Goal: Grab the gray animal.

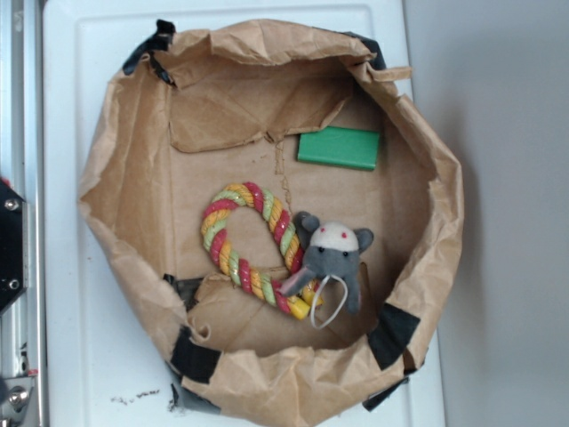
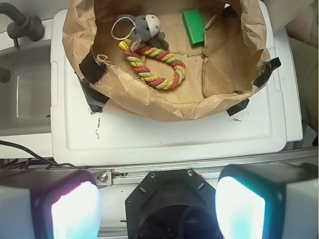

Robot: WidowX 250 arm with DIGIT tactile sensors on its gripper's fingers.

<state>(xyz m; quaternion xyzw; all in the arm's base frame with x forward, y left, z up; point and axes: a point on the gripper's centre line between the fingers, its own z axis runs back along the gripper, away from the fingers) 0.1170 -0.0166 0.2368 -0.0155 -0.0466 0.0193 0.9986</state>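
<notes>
The gray animal [image 1: 335,260] is a small plush elephant with a cream head top, pinkish ear and white string loop. It lies inside a crumpled brown paper bag [image 1: 133,160], against the right end of a red-yellow-green rope ring [image 1: 253,249]. The wrist view shows the gray animal [image 2: 148,27] at the top, far from my gripper [image 2: 158,204]. The gripper hangs high above the white surface's near edge, outside the bag. Its two fingers [image 2: 75,209] stand wide apart with nothing between them. The gripper does not show in the exterior view.
A green block [image 1: 339,147] lies at the back of the bag, also seen in the wrist view [image 2: 193,26]. The bag's raised paper walls ring everything, held with black tape [image 1: 194,360]. The bag rests on a white lid-like surface [image 2: 164,137]. A metal rail [image 1: 13,107] runs along the left.
</notes>
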